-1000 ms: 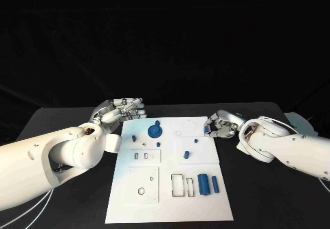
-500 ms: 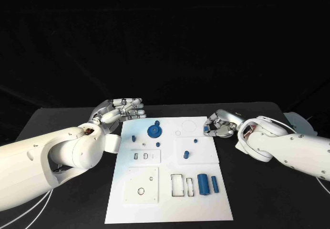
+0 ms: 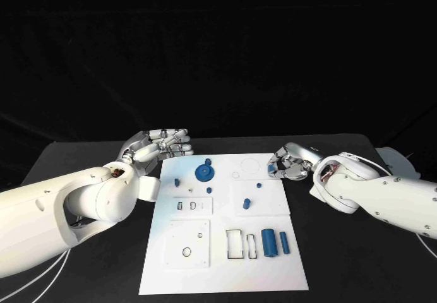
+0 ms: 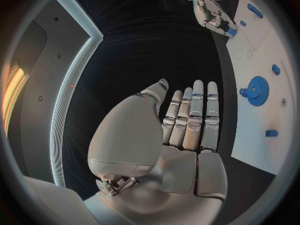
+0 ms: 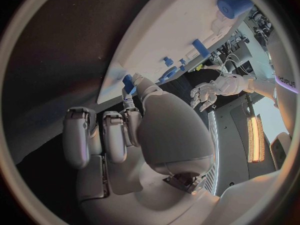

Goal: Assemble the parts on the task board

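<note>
The white task board lies in the middle of the black table. A blue gear stands near its far end, with small blue parts scattered below it and two blue cylinders nearer me. My right hand hovers at the board's far right edge and pinches a small blue part between thumb and finger; the left wrist view shows that part at the fingertips. My left hand is held flat beside the board's far left corner, fingers straight and together, holding nothing.
Rectangular slots and a round hole mark the board's near half, and a ring outline sits at its far right. Black table lies on both sides of the board.
My right hand has crept slightly left toward the board's far right edge with the small blue part. My left hand has stayed put.
</note>
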